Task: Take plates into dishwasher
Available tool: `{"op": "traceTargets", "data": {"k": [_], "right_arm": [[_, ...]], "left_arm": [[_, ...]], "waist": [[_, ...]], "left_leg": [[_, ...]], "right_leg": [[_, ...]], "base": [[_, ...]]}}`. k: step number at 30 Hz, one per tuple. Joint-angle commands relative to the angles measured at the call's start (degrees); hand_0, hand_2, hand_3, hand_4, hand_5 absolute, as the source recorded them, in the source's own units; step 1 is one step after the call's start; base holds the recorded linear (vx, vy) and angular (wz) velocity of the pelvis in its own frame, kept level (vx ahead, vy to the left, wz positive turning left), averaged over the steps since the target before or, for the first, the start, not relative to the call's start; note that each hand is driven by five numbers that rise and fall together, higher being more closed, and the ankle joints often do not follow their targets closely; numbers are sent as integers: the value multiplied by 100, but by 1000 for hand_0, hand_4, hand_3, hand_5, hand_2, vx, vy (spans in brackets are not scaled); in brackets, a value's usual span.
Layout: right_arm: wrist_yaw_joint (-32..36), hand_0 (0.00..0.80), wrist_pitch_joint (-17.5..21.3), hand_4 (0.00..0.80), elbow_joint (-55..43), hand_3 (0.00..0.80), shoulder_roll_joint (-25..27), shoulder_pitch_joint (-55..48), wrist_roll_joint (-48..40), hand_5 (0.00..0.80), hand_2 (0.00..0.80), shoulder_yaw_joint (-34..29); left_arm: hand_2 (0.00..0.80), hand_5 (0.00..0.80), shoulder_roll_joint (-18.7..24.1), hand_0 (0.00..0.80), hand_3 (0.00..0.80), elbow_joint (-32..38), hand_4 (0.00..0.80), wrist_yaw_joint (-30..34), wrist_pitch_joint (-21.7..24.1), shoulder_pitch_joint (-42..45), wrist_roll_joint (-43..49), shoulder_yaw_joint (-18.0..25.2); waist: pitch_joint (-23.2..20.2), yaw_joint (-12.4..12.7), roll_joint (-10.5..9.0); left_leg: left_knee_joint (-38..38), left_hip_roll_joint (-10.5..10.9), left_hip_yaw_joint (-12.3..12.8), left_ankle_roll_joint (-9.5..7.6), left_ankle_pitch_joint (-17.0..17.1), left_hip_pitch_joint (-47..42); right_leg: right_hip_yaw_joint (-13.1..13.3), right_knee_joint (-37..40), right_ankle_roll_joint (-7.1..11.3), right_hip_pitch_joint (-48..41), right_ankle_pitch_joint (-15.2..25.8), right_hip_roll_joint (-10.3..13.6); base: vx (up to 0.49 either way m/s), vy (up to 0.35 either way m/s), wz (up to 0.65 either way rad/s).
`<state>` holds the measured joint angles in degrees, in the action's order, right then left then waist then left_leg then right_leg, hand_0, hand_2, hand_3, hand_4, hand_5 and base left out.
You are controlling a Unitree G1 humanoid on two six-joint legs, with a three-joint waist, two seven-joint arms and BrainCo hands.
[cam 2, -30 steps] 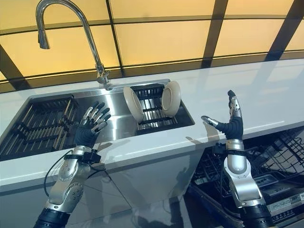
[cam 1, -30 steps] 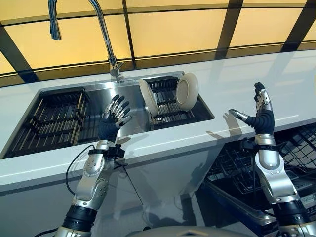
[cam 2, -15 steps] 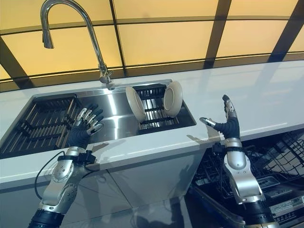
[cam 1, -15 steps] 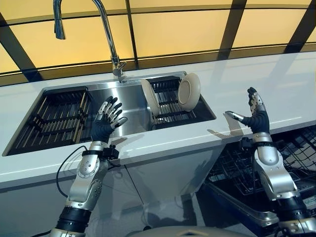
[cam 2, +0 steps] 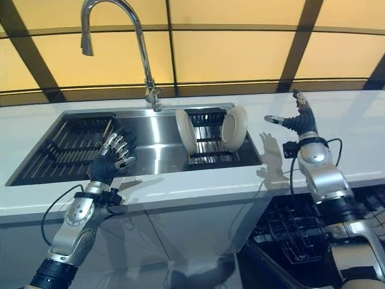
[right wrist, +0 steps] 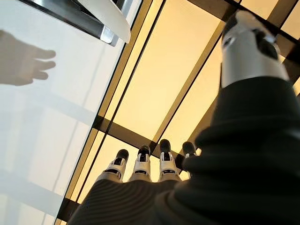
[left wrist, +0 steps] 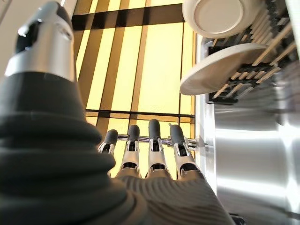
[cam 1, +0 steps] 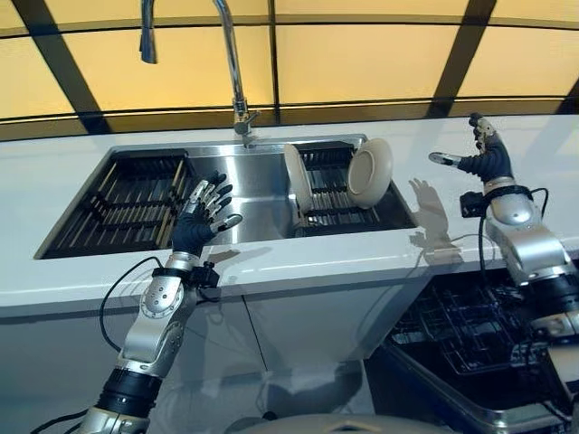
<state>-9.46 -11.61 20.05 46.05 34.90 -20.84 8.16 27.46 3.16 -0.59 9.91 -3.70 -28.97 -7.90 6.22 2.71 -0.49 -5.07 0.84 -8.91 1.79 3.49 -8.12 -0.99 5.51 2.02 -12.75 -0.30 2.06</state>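
Two cream plates stand on edge in a dark rack [cam 1: 330, 194] in the right part of the steel sink [cam 1: 258, 185]: one [cam 1: 297, 178] leaning left, one [cam 1: 370, 172] at the rack's right end. Both also show in the left wrist view [left wrist: 220, 16], [left wrist: 220, 75]. My left hand [cam 1: 201, 212] is open and empty over the sink's front edge, left of the plates. My right hand [cam 1: 485, 155] is open and empty above the white counter [cam 1: 507, 244], right of the plates. The open dishwasher's lower rack [cam 1: 461, 330] shows under the counter at right.
A tall curved tap [cam 1: 231, 54] stands behind the sink. A second dark rack [cam 1: 127, 203] fills the sink's left part. Yellow panels with dark frames line the wall behind the counter.
The camera has shifted, so the scene sits further right. My right hand has risen and moved away over the counter. My left hand stays open by the sink's front edge.
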Motion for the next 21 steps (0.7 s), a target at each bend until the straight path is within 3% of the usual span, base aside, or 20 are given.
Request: {"op": "traceTargets", "data": {"k": [1,9,15,21], "right_arm": [[288,0,-97,0,532,0,520,1025,-386,0,0,355],[489,0,-616,0,1594,0,832,1822,-618,0,0,874],[-6,0,-460,0,1907,0,961,2523,-1050,0,0,1236],[-132,0,-492,0,1897,0,1133,2599,-1365,0,0,1187]], "left_arm": [[0,0,344,0,0,-124,0,195,243,-432,-109,-203],[0,0,511,0,0,32,0,229,325,-469,-217,-398],[0,0,700,0,0,-133,0,68,767,-1069,-391,-578],[0,0,682,0,0,-7,0,0,638,-1107,-263,-570]], "waist": [[-199,138,-217],[-12,278,-270],[463,332,-285],[645,316,-312]], "left_leg": [[7,404,45,-472,-423,-45],[7,409,-91,-445,-341,82],[7,384,-165,-453,-239,529],[7,343,-186,-451,-228,592]], "right_leg": [[-240,-51,-109,310,136,-291],[-253,-51,-110,402,163,-292],[-112,-51,-106,850,284,-332],[-91,-51,-117,899,287,-338]], "base": [[133,8,15],[107,-5,9],[-92,-45,8],[-1,-36,3]]}}
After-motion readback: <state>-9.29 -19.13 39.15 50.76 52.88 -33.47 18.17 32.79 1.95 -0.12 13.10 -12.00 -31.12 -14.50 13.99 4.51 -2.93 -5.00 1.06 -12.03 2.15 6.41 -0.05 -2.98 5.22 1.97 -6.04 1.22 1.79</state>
